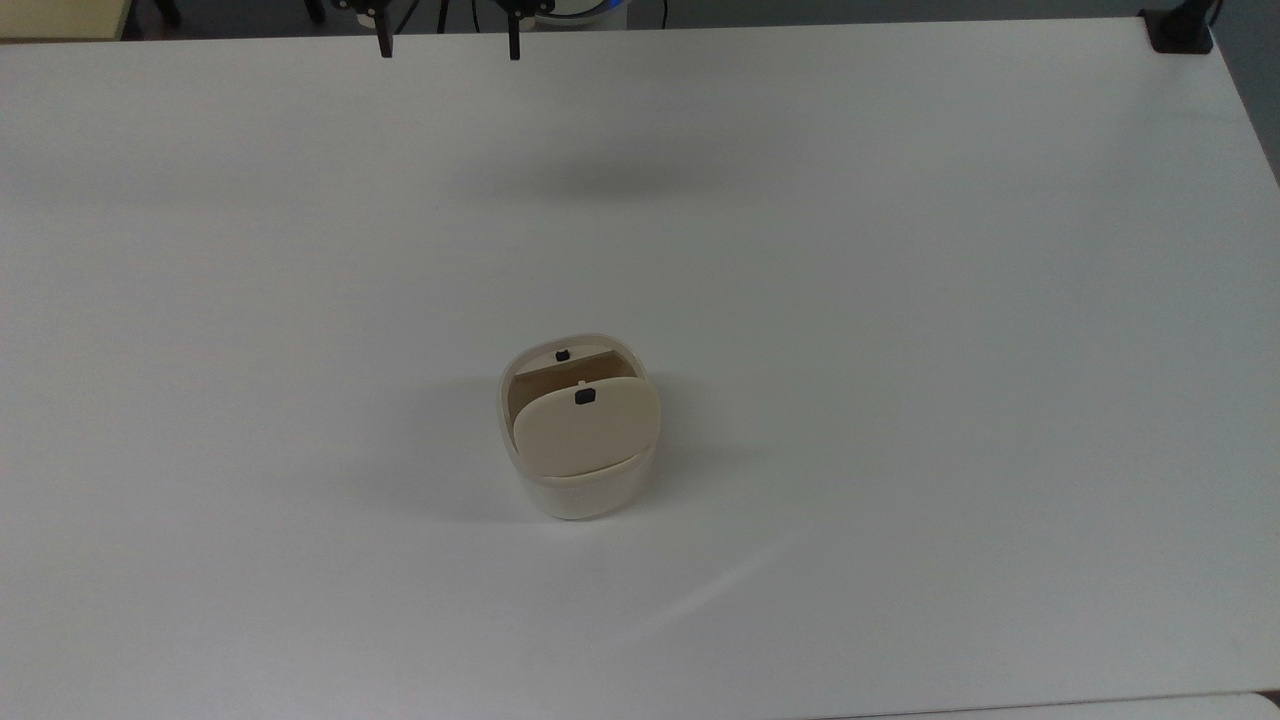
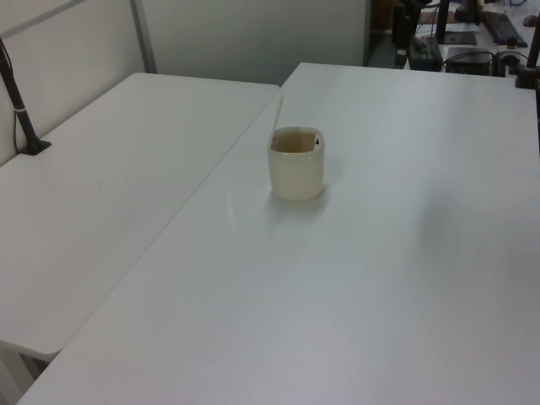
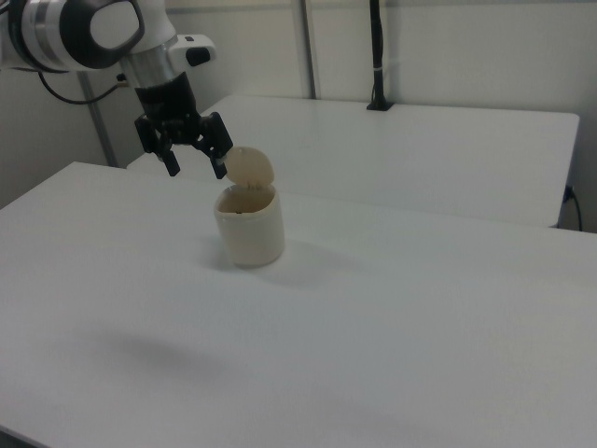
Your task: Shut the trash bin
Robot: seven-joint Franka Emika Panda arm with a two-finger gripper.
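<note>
Two claw [image 3: 196,165] fingers spread — pointing down.

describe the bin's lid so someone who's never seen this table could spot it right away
On the big white table stands one small cream trash bin. Its lid is the beige rounded flap standing up from the rim, with a small black square mark near its free edge.

Two white tables [image 2: 363,278] stand pushed together, pale partition walls [image 2: 245,38] at twelve o'clock, soft even light.
</note>
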